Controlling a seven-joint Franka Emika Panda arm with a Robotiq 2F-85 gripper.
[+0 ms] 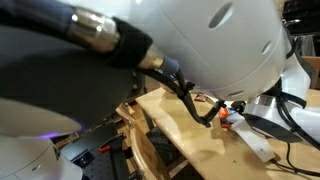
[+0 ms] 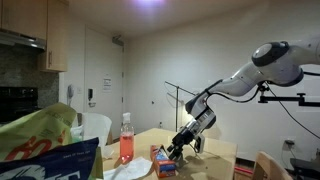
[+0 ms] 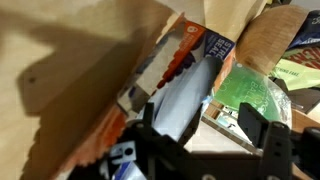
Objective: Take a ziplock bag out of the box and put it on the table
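On the table (image 3: 60, 70) lies the box (image 3: 188, 42), the ziplock bag (image 3: 190, 90) poking from it, light, limp and likely slippery, best pinched at its free end, between the gripper's (image 3: 200, 122) spread, unclosed fingers.

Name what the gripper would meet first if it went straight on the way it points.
Probably the bag, which runs from the box toward the gripper, between its spread fingers. Depth is unclear in the wrist view.
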